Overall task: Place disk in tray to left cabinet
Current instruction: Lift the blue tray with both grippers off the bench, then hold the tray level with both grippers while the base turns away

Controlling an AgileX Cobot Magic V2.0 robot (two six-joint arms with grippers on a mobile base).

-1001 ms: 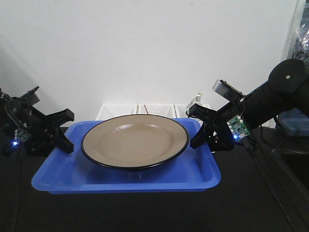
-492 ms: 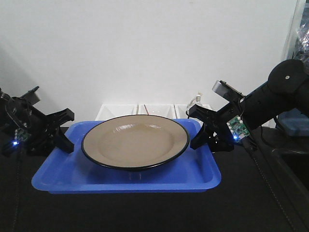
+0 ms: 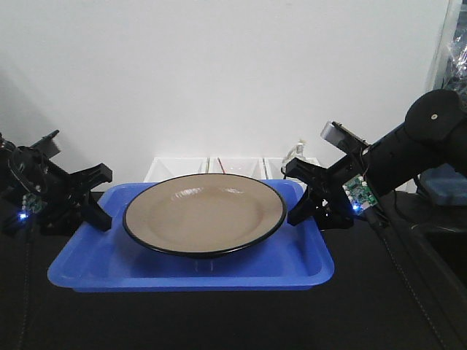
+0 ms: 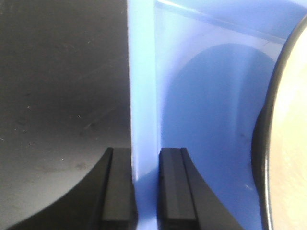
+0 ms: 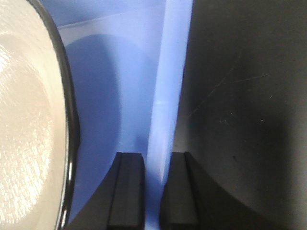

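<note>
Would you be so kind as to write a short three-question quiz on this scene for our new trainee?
1. True or false: the disk lies inside the tray.
2. Multiple choice: the left gripper is closed on A) the disk's edge, B) the tray's rim, C) nothing.
3. Fill in: behind the tray, against the wall, stand small white ____.

Key: 1 true; 2 B; 3 bins.

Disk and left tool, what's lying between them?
Only bare blue tray floor separates the disk from the left tool, which clamps the tray's rim; the left wrist view shows it.
</note>
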